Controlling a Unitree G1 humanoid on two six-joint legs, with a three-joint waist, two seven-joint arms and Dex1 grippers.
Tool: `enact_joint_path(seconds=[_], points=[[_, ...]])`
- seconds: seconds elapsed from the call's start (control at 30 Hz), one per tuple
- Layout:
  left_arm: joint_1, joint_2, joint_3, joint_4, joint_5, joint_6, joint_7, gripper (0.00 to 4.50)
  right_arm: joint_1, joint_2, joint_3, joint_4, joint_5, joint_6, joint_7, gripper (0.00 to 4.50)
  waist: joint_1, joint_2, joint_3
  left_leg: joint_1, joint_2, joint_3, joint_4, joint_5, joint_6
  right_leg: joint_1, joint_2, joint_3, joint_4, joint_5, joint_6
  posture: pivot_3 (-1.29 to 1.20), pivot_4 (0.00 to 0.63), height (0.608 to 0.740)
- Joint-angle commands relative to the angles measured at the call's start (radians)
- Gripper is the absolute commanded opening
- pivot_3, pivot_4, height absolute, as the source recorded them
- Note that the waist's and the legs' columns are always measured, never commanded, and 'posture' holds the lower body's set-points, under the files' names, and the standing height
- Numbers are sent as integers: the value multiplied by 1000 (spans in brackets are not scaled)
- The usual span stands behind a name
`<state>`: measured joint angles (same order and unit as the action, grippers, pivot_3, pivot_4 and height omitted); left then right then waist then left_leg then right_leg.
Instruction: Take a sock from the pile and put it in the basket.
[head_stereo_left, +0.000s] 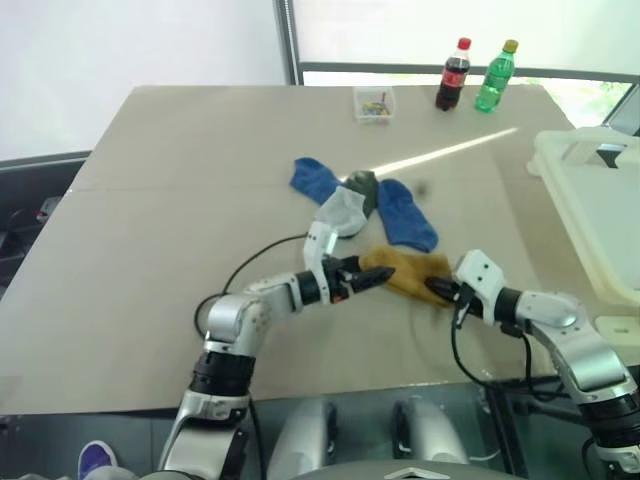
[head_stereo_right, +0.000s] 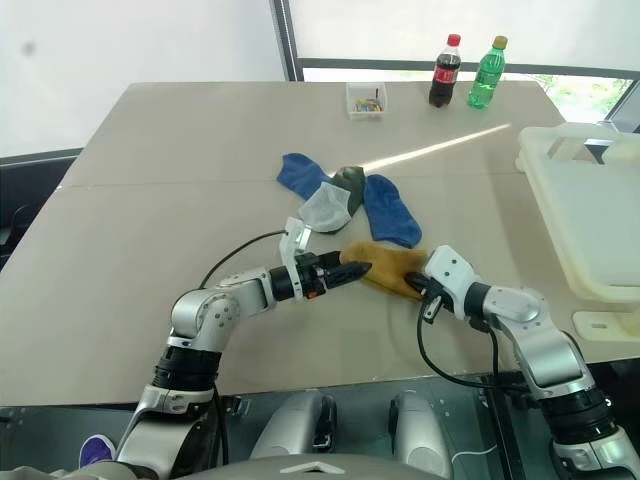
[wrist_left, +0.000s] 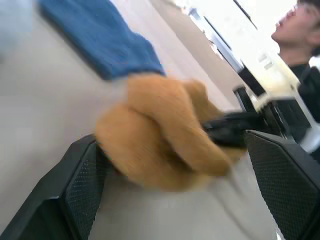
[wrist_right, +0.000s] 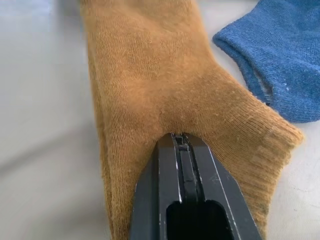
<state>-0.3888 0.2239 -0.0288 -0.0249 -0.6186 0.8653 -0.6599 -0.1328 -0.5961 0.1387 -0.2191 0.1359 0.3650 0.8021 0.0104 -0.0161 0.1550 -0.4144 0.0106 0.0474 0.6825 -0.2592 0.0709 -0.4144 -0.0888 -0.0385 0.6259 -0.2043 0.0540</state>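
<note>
Right wrist view puts the right gripper with its two black fingers pressed together on a fold of the mustard sock, pinching the cloth near its ribbed cuff. In the head views this sock lies on the near middle of the table, between the two arms. The left gripper comes at it from the left with its fingers spread wide, one on each side of the sock's bunched end, as the left wrist view shows; whether the pads touch the cloth I cannot tell.

Just beyond the mustard sock is the pile: a royal blue sock nearest, a pale grey-white one to its left, a dark olive one behind that, and a second blue sock further left. The mustard sock lies just beside the near blue one.

The basket, cream-white with a thick rim, stands at the table's right edge, well apart from the socks.

At the far edge stand a small clear box, a dark cola bottle with a red cap and a green bottle. The tabletop is plain beige, with a bright streak of sunlight across it. Behind it a pale wall and a bright window meet at a dark frame post. A person in dark clothing shows in the left wrist view.
</note>
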Motion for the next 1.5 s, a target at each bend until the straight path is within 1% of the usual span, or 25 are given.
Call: enact_joint_path(seconds=[0.03,0.23,0.43,0.63,0.9,1.03,1.23,1.5], points=[[-15,-9,23,-7,-26,-10,-10,4450,20,2,35,15,-2,13,16,0,0,0,0,0,0,0,0,0,0,0,0,0,0,0,0,0,150,732],[-41,-30,45,30,-76,24,-43,4450,10,7,40,23,-5,10,16,0,0,0,0,0,0,0,0,0,0,0,1,0,0,0,0,0,150,732],[-72,0,40,25,-125,74,-102,4450,12,5,34,15,-5,13,13,0,-2,0,0,0,0,0,0,0,0,0,1,0,0,0,0,0,150,732],[-110,-2,44,32,-159,91,-133,4450,22,3,28,1,-3,19,8,0,-1,0,0,0,0,0,0,0,0,0,1,0,0,0,0,0,150,732],[-158,-22,-28,74,-164,114,-222,4450,35,-1,15,-30,1,30,-4,0,1,0,0,0,0,0,0,0,0,0,2,0,0,0,0,0,150,732],[-172,-50,-73,93,-152,118,-255,4450,41,-7,-5,-56,9,48,-10,0,3,0,0,-1,0,0,0,0,0,0,2,0,0,0,0,0,150,732],[-185,-104,-107,131,-135,88,-283,4450,57,-19,-23,-109,18,78,-19,0,4,-1,1,-2,-1,0,0,0,0,0,2,0,0,0,0,0,150,732],[-230,-192,-124,218,-96,32,-286,4450,66,-36,-45,-179,29,120,-32,0,5,-1,1,-2,-1,-1,0,0,0,-1,1,0,-1,0,0,0,150,732]])
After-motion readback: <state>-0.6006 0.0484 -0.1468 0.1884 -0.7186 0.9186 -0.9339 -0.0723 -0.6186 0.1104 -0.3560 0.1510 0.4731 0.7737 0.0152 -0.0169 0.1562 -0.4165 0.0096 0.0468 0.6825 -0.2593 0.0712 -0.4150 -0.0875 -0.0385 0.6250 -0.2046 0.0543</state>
